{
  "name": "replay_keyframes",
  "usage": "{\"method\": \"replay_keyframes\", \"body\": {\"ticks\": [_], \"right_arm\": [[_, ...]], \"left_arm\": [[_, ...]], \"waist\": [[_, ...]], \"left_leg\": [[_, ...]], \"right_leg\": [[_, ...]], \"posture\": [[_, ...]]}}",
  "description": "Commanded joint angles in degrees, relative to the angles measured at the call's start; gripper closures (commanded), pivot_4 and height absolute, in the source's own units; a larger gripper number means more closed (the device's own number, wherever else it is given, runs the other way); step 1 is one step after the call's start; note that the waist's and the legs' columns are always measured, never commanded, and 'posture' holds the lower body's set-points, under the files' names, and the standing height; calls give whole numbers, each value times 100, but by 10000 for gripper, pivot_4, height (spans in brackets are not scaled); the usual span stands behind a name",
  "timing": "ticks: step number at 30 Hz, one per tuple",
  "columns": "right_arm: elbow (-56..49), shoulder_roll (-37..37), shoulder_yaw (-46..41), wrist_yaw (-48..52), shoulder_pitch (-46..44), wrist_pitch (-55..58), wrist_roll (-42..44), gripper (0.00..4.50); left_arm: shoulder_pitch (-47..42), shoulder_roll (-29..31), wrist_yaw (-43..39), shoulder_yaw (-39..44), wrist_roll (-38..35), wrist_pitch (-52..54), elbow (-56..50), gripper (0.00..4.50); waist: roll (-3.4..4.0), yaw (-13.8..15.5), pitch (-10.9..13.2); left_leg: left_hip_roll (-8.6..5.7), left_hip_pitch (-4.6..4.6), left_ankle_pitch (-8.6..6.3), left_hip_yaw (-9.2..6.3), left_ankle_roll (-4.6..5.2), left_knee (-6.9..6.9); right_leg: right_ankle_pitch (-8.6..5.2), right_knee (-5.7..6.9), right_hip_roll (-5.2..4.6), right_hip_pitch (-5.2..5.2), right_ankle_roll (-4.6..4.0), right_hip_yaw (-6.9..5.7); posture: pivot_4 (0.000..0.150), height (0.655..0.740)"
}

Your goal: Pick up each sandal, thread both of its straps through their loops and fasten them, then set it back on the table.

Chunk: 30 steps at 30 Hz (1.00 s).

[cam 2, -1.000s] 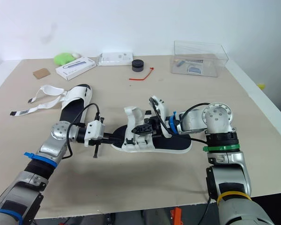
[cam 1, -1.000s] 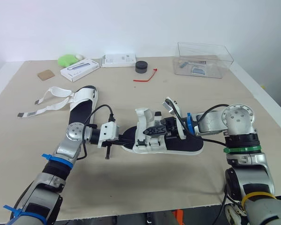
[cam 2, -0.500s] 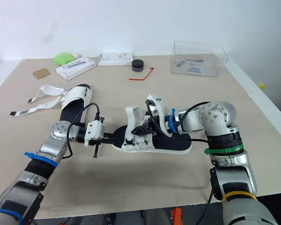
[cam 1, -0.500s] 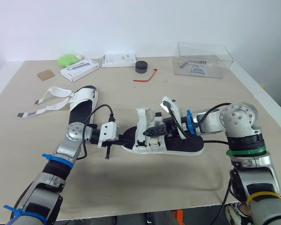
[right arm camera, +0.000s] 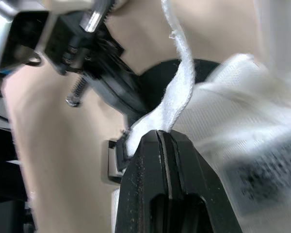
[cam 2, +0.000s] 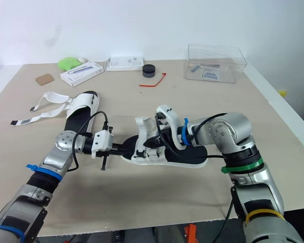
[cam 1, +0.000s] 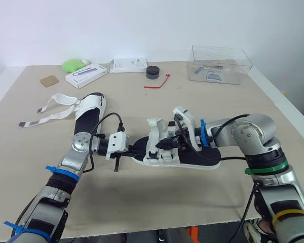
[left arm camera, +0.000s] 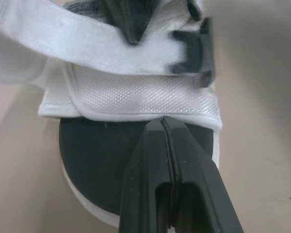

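Note:
A white-strapped sandal with a black sole (cam 1: 195,158) lies mid-table, toe pointing to my left. My left gripper (cam 1: 135,148) is shut, its tips resting on the toe end of the sole (left arm camera: 111,155) with nothing between the fingers. My right gripper (cam 1: 164,144) reaches over the sandal's middle and is shut on a white strap (right arm camera: 182,92) near the front band and its black buckle (left arm camera: 199,53). A white camera mount arches up over the right wrist. A second sandal (cam 1: 88,115) lies at the left, its long straps (cam 1: 48,114) unfastened and spread flat.
Along the far edge stand a clear plastic box (cam 1: 220,65), a black round puck (cam 1: 152,72), a red tie (cam 1: 159,82), two white boxes (cam 1: 86,75) (cam 1: 128,64), a green object (cam 1: 73,64) and a brown card (cam 1: 49,80).
My right gripper has turned but stayed about in place, still shut on the strap. The left arm and the second sandal have stayed put.

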Motion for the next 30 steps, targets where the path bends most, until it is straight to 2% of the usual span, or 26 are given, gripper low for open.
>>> {"method": "replay_keyframes", "body": {"ticks": [1, 6, 21, 24, 27, 30], "right_arm": [[228, 362, -589, 4, -277, 617, 262, 44302], [330, 357, -745, 10, -385, 881, 377, 44302], [-537, 208, -805, -611, 243, 881, 943, 44302], [-789, 169, -821, -585, 189, 859, 919, 36289], [-696, 213, -972, -582, -50, 779, 729, 23653], [-362, 310, -1122, -627, -404, 647, 523, 23653]], "left_arm": [[-24, 5, 37, -30, 87, -44, 90, 45000], [-26, -7, 52, -36, 103, -86, 125, 45000], [-76, -46, 101, -67, 151, -232, 286, 45000], [-111, -52, 90, -77, 158, -276, 339, 45000], [-154, -61, 98, -85, 165, -302, 402, 45000], [-173, -65, 96, -90, 165, -329, 443, 45000]], "waist": [[0, 0, 0], [0, 1, 0], [0, 1, 0], [0, 1, 0], [0, 0, 0], [1, -1, 0]], "left_leg": [[1, 0, 0, 0, 0, 0], [1, 1, 0, -4, 0, 1], [-1, 3, 0, -3, 0, 1], [-1, 2, 0, -3, 0, 1], [-1, 3, 0, -4, 0, 1], [-2, 5, 1, -2, -1, 3]], "right_leg": [[0, 2, 0, 0, -1, -2], [0, 5, 0, 0, -2, -2], [0, 5, -2, 0, -1, 1], [0, 5, -1, 0, -1, 0], [0, 5, -1, 0, -1, 0], [4, 6, -1, 0, 3, 4]], "posture": [[1500, 7400], [1500, 7400], [1500, 7400], [1500, 7400], [1500, 7400], [1500, 7400]]}}
